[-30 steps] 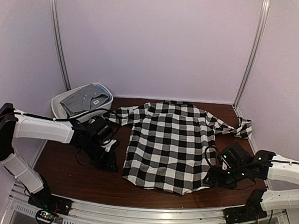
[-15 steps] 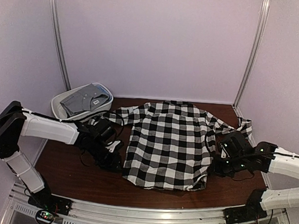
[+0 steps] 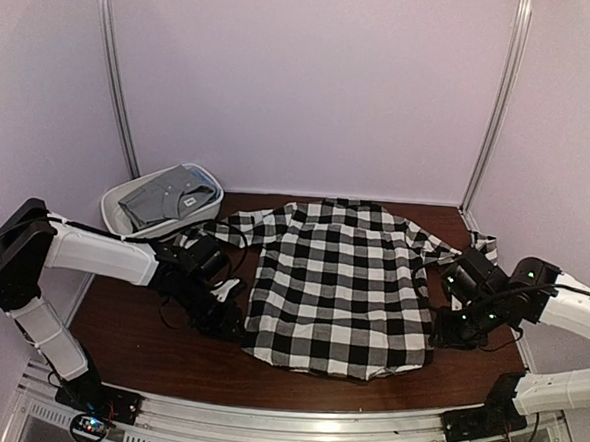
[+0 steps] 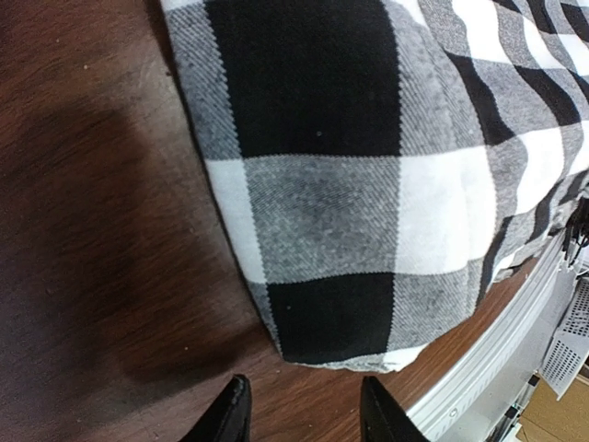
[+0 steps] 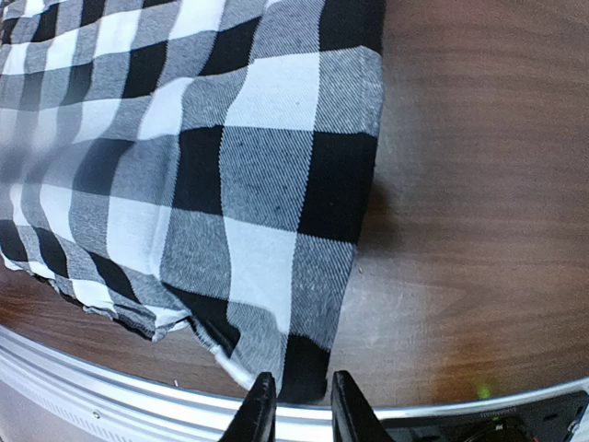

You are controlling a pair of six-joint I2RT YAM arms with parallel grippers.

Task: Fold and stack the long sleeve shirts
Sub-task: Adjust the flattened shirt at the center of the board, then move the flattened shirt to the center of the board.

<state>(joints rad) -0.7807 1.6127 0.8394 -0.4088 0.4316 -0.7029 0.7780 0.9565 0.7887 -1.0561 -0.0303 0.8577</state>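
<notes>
The right fingers (image 5: 260, 412) have drawn the checked shirt's (image 3: 331, 283) hem corner outward.

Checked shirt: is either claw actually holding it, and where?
The right gripper seems to pinch the checked shirt at its near hem corner. The left gripper stands open just short of the other corner, holding nothing.

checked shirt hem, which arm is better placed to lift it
Right: the right tool has the checked shirt corner between its tips; the left tool stands open, short of it.
</notes>
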